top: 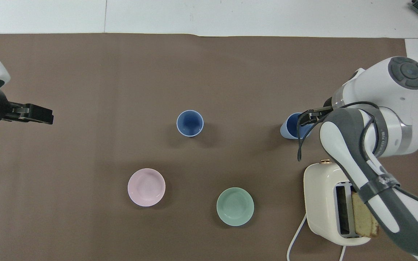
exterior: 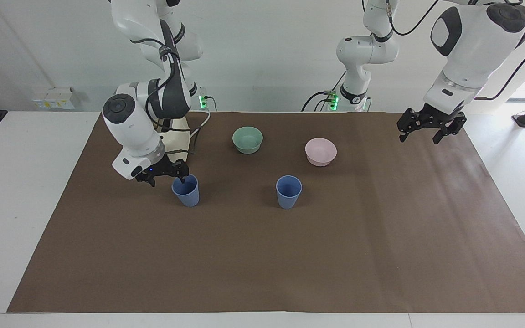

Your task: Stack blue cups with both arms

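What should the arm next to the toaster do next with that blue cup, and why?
Probably close the right pincer on the rim of the blue cup toward the right arm's end. It sits right at that rim, open, one finger seemingly dipping inside, and the cup stands upright on the mat. The other blue cup stands untouched, and the left pincer is still drawing back, high over the mat's edge.

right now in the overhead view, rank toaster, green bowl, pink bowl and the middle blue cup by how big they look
1. toaster, clearly largest
2. green bowl and pink bowl look alike, so no ranking between them
3. middle blue cup, smallest
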Robot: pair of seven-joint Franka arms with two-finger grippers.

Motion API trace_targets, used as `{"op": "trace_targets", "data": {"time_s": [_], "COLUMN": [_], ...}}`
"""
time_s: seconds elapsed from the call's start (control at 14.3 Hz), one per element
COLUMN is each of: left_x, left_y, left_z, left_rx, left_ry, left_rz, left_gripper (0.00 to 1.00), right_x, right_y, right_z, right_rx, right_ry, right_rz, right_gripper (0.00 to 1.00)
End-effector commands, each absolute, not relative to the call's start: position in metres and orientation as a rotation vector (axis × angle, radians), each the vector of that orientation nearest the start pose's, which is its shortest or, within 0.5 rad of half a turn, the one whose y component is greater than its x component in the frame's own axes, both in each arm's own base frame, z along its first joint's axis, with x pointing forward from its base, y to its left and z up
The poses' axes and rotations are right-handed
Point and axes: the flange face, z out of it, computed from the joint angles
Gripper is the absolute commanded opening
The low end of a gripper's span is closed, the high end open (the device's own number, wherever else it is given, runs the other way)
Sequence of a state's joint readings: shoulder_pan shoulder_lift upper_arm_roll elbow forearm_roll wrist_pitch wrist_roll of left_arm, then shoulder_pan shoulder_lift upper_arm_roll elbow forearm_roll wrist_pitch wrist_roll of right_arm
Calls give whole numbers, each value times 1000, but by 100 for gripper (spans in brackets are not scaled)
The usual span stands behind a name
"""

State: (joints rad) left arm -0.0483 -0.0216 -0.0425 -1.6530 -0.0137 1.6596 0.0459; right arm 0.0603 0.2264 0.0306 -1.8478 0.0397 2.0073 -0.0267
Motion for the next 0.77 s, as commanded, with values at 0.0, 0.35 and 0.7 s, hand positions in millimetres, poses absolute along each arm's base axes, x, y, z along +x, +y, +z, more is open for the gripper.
{"op": "trace_targets", "data": {"time_s": [0.0, 0.35, 0.7], "left_x": [543, 530, 522], "left_y": [-44, -38, -35], "left_z": [638, 652, 674], "left_rx": [-3128, -3141, -3140], "left_ry": [221, 189, 191], "left_rz": [2, -22, -50], "left_gripper": [100, 100, 100], "right_x": [607, 607, 607], "right_y": [54, 57, 58], "right_z": [380, 372, 371], "right_rx": [-3080, -3080, -3081], "right_ry": [-105, -122, -115], "right_rz": [131, 124, 126], "right_gripper": [100, 82, 0]}}
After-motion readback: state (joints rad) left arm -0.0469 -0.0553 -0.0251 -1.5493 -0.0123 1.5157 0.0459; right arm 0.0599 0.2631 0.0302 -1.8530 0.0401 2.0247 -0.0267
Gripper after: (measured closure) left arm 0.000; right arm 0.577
